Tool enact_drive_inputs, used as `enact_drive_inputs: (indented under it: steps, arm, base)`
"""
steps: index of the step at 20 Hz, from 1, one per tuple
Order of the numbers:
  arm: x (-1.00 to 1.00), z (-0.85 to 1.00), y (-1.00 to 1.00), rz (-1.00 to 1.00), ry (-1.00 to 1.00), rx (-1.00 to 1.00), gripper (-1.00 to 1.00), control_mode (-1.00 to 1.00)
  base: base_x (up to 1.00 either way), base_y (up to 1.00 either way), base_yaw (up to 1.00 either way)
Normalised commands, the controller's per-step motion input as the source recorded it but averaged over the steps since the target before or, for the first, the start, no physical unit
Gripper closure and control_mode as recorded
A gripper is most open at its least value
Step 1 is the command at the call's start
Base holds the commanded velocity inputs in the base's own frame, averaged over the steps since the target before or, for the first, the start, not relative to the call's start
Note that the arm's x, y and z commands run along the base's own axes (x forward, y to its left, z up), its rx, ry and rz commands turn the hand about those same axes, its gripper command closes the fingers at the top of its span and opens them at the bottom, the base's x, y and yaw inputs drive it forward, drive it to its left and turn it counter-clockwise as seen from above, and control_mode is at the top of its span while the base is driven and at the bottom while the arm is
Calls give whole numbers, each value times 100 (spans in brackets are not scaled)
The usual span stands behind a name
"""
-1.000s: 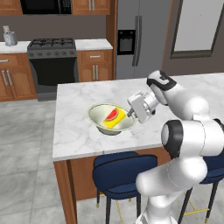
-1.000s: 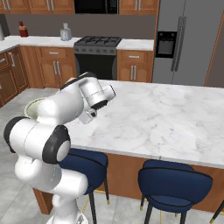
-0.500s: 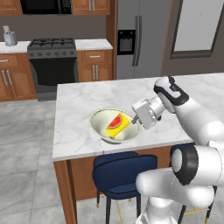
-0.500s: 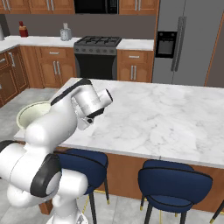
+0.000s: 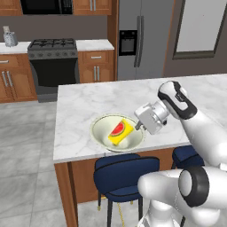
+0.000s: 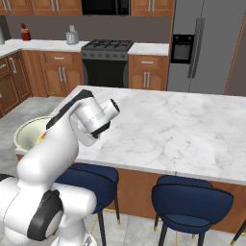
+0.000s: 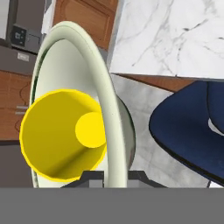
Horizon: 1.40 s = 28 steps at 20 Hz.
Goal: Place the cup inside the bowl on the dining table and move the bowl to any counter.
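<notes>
Pale cream-green bowl, wide, shallow, thin-rimmed | held at front edge of marble table, above blue stool | yellow cup with red watermelon mark lain inside, on its side | jaws pinched on bowl rim

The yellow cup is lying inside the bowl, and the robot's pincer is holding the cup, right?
Not quite. The cup does lie inside the bowl, but the pincer holds the bowl, not the cup. The hand view shows the bowl's thin rim running down between the two fingertips, with the cup off to one side, inside the bowl.
</notes>
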Motion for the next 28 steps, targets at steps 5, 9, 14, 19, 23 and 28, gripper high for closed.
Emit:
enact_drive_inputs:
  steps: [5,9,14,19,23,28]
  arm:
    - [0,0,0,-2,9,-3,100,-100]
    - [0,0,0,0,1,0,100,-100]
    - [0,0,0,0,0,0,100,-100]
    - [0,0,0,0,0,0,100,-100]
    - [0,0,0,0,0,0,100,-100]
    - [0,0,0,0,0,0,100,100]
  base:
    - [0,0,0]
    - [0,0,0]
    - [0,0,0]
    - [0,0,0]
    - [0,0,0]
    - [0,0,0]
